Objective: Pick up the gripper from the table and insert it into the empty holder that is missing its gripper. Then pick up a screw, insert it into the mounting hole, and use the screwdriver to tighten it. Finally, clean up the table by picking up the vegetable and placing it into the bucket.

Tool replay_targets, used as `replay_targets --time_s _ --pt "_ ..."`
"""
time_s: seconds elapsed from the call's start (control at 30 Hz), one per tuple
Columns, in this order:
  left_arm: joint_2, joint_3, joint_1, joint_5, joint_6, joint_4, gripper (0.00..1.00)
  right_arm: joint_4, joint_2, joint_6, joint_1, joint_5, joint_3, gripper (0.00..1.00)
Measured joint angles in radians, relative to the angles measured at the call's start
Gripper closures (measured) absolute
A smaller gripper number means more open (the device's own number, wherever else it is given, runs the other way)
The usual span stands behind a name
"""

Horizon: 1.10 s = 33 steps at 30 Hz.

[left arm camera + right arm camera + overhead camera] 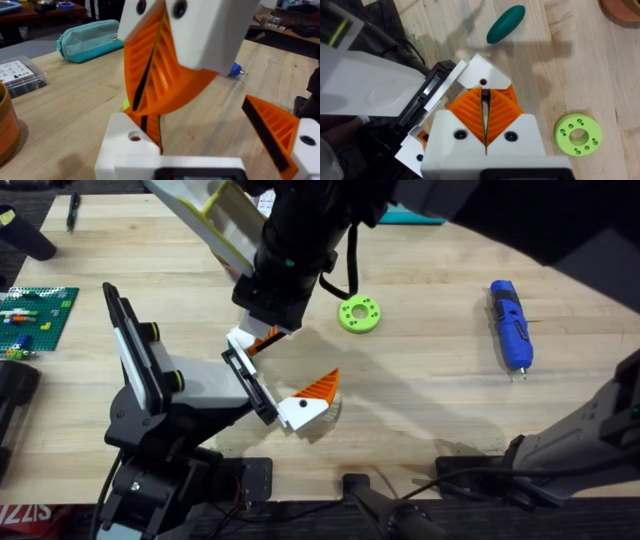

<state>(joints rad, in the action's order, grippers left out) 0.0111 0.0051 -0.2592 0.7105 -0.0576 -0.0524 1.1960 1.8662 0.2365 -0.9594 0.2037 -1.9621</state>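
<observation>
Pale wooden surface point(430, 380): right gripper point(484, 99) holds the gripper point(131, 142) against the holder point(240, 370).
Its fingers pinch the orange tip. Push straight along the holder, as the base seems not yet flush. The left gripper point(298, 360) gapes wide.

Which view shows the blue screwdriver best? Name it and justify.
Overhead: the blue screwdriver lies in full on the table's right side, metal tip toward the arms' bases. The left wrist view catches just its tip end behind the orange pads. The right wrist view looks elsewhere.
</observation>
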Motion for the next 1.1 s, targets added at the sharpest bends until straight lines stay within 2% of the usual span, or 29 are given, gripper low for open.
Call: replay_targets --time_s 0.27,0.5,0.83,1.1 --pt "0.000 0.000 0.000 0.000 -0.004 -0.003 0.012 -0.026 0.000 -0.011 0.002 -0.001 -0.008 0.993" --pt "0.000 0.000 0.000 0.000 -0.004 -0.003 0.012 -0.033 -0.004 -0.020 0.024 -0.001 -0.079 0.995" --pt "0.000 0.000 0.000 0.000 -0.004 -0.003 0.012 -0.002 -0.040 -0.020 0.029 0.002 -0.081 0.993" --pt "0.000 0.000 0.000 0.000 -0.003 -0.003 0.012 0.010 -0.058 -0.019 0.028 0.100 -0.080 0.995"
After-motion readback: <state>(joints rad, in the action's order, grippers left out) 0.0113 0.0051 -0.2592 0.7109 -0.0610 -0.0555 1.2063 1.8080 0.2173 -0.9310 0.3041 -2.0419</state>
